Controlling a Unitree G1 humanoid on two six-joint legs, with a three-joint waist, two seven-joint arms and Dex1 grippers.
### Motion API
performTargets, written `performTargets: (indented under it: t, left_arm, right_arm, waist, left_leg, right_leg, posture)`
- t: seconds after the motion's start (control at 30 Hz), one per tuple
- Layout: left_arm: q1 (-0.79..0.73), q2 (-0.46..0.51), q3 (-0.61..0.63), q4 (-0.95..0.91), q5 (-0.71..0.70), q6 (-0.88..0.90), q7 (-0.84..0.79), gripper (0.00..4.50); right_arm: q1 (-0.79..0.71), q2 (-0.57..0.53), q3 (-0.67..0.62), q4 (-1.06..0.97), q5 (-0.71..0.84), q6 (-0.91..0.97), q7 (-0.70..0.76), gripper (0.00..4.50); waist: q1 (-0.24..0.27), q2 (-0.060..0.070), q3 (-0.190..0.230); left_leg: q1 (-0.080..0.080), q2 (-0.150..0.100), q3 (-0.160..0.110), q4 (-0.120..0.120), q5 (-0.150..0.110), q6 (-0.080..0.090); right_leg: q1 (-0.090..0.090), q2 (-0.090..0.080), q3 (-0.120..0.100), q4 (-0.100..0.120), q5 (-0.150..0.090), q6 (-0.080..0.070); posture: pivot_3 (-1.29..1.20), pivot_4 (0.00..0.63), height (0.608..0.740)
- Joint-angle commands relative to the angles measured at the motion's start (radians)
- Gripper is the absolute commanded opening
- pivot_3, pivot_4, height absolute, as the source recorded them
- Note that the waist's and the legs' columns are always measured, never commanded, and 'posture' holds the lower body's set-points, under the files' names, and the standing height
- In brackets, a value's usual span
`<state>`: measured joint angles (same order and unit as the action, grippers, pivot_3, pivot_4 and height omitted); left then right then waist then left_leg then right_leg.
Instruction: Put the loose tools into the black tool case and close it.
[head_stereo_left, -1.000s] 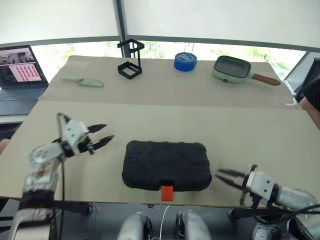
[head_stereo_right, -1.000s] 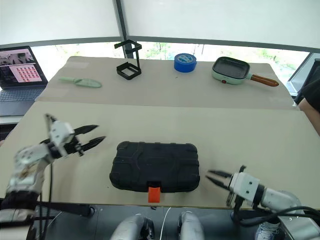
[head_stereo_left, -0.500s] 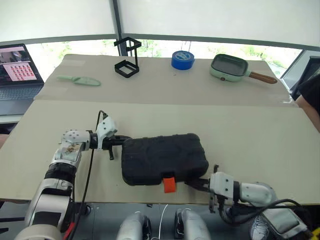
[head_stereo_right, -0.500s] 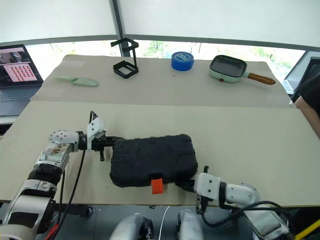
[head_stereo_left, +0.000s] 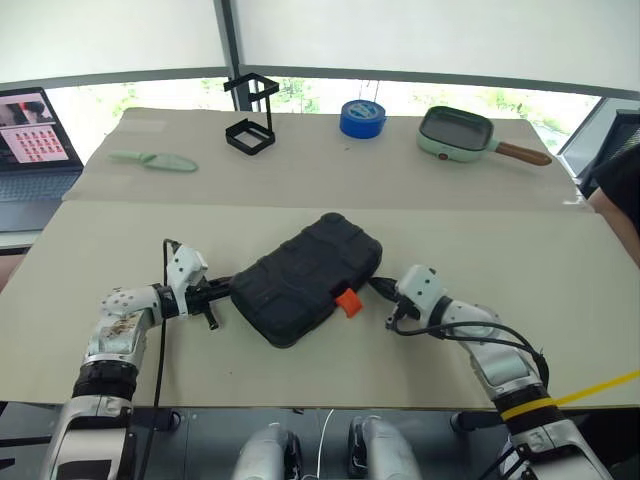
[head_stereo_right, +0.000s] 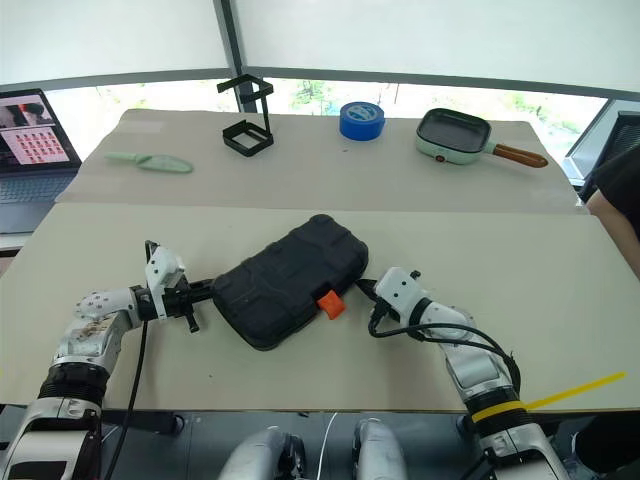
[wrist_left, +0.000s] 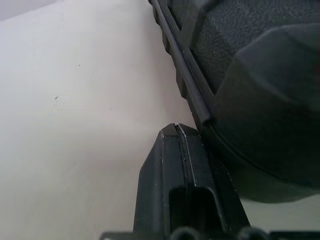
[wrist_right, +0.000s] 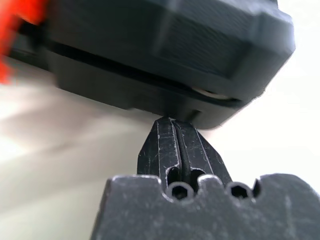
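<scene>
Case (head_stereo_left: 305, 278) lies shut on the near half of the table (head_stereo_left: 560, 330), turned askew so its long axis runs from near-left to far-right, with the orange latch (head_stereo_left: 348, 301) on the long edge that faces the right arm. It sits squarely between the two grippers. The left gripper (head_stereo_left: 222, 290) has its fingers pinched together and their tip against the case's near-left end, low by the seam, as the left wrist view shows. The right gripper (head_stereo_left: 382, 291), likewise clenched on nothing, presses its tip against the case's edge just past the latch. Neither holds anything; both only bear on the shell. The right gripper is the nearer to the latch, so I judge it best placed to work it, while the left steadies the opposite end. No screwdrivers, knife or small tape roll can be seen on the table, so they may already be inside. Well apart, along the far edge, stand a green scoop (head_stereo_left: 153, 160), a wire stand (head_stereo_left: 250, 112), a blue tape roll (head_stereo_left: 361, 117) and a pan (head_stereo_left: 456, 133); none obstructs the arms.
</scene>
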<state>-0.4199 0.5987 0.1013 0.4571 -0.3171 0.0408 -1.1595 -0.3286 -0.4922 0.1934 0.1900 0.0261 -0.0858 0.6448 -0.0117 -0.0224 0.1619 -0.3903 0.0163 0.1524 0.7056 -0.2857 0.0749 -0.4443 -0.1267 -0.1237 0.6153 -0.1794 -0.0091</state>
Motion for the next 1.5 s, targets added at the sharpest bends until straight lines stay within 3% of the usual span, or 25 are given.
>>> performTargets:
  t: [0.03,0.1,0.2,0.4,0.57,0.67,0.93,1.27,1.5]
  left_arm:
    - [-0.081,0.051,0.005,-0.152,-0.079,0.099,-0.074,0.01]
    - [-0.128,0.055,-0.042,-0.215,-0.089,0.189,-0.095,0.01]
    - [-0.167,0.031,-0.131,-0.257,-0.022,0.184,-0.094,0.01]
    - [-0.187,-0.112,-0.361,-0.249,0.163,0.227,0.030,0.01]
    - [-0.115,-0.138,-0.479,-0.264,0.273,0.234,0.078,0.01]
    - [-0.105,-0.146,-0.473,-0.262,0.273,0.253,0.091,0.01]
    - [-0.129,-0.152,-0.441,-0.258,0.245,0.291,0.093,0.01]
    - [-0.108,-0.144,-0.427,-0.289,0.229,0.318,0.104,0.01]
    - [-0.101,-0.146,-0.427,-0.303,0.224,0.333,0.110,0.01]
  right_arm:
    - [0.011,-0.047,-0.057,-0.026,0.056,-0.001,0.075,0.00]
    - [0.048,-0.074,-0.074,-0.061,0.079,0.004,0.110,0.00]
    - [0.097,-0.099,-0.106,-0.107,0.099,0.028,0.122,0.00]
    - [0.264,-0.102,-0.189,-0.327,0.205,0.138,0.116,0.00]
    - [0.286,-0.065,-0.145,-0.485,0.244,0.258,0.099,0.00]
    - [0.272,-0.047,-0.111,-0.516,0.234,0.303,0.098,0.00]
    - [0.189,-0.010,-0.024,-0.430,0.182,0.328,0.106,0.00]
    - [0.190,-0.022,-0.007,-0.420,0.180,0.359,0.134,0.00]
    - [0.164,0.054,0.058,-0.342,0.155,0.329,0.132,0.00]
  waist:
    - [0.004,0.000,0.000]
    - [0.010,0.000,0.000]
    - [0.010,0.001,0.000]
    - [0.018,0.001,0.000]
    - [0.021,0.017,-0.010]
    - [0.023,0.020,-0.016]
    - [0.025,0.020,-0.019]
    - [0.024,0.020,-0.019]
    - [0.024,0.020,-0.019]
  left_leg:
    - [0.000,-0.001,0.000,0.000,0.000,0.000]
    - [0.000,-0.001,-0.001,0.000,0.000,0.000]
    - [0.002,-0.002,-0.001,0.000,0.000,0.000]
    - [0.003,-0.002,-0.001,0.000,0.000,0.000]
    - [0.013,-0.002,-0.002,-0.001,-0.003,-0.002]
    - [0.022,-0.001,-0.004,-0.002,-0.012,0.003]
    - [0.021,-0.002,-0.007,-0.002,-0.012,0.003]
    - [0.020,-0.002,-0.008,-0.003,-0.012,0.003]
    - [0.020,-0.002,-0.008,-0.005,-0.012,0.003]
  right_leg:
    - [0.000,0.002,0.000,0.000,0.000,0.000]
    - [0.002,0.003,-0.001,0.000,0.000,0.001]
    - [0.005,0.004,0.000,-0.002,-0.002,0.005]
    - [0.006,0.005,0.000,-0.001,-0.004,0.008]
    - [0.014,0.003,0.003,-0.002,-0.005,0.009]
    - [0.021,-0.003,0.002,-0.004,-0.006,0.009]
    - [0.022,-0.003,0.002,-0.004,-0.007,0.010]
    - [0.021,-0.003,0.002,-0.005,-0.007,0.010]
    - [0.021,-0.003,0.002,-0.005,-0.008,0.010]
  posture:
    - [0.00,0.150,0.740]
    - [0.00,0.150,0.740]
    - [0.00,0.150,0.740]
    - [0.00,0.150,0.740]
    - [0.00,0.150,0.740]
    - [0.00,0.150,0.740]
    - [0.00,0.150,0.740]
    - [0.00,0.150,0.740]
    - [0.00,0.150,0.740]
